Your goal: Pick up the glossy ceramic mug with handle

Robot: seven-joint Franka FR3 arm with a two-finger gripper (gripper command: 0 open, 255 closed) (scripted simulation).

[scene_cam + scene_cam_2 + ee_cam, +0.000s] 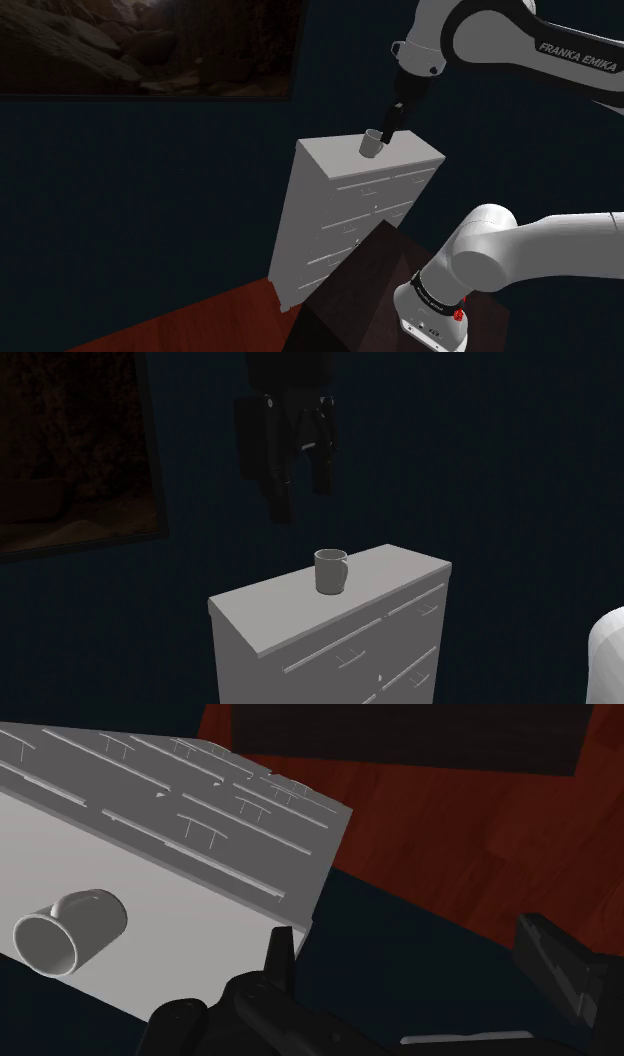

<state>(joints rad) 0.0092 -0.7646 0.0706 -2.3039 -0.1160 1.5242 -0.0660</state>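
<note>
**Open jaws over the dresser, mug not in hand**

Closest to the wrist camera are my two black fingers (281, 954). They stand wide apart with nothing between them, so my gripper (405, 944) is fully open and empty. The grey mug (66, 929) sits off to one side, outside the gap. Its mouth is turned toward the lens and its handle shows on its flank. It rests on the pale top of a white dresser (190, 884), whose drawer fronts fall away toward a red-brown floor (450, 834).

From the shoulder camera, my dark stand (360, 290) sits at 5 o'clock in the frame. My white arm (520, 40) curves over from 3 o'clock to 1 o'clock. My gripper (390, 120) hangs over the dresser (340, 210), and the mug (372, 145) is at its 7 o'clock, looking close to my fingertips.

The second exterior view shows the gap more plainly. My gripper (302, 492) hangs at 12 o'clock in the frame. The mug (329, 572) stands upright at its 5 o'clock, apart from my fingers, with the handle at the mug's 3 o'clock. It is near the middle of the dresser (260, 614) top. A framed picture (70, 452) hangs on the dark wall at 9 o'clock.
</note>
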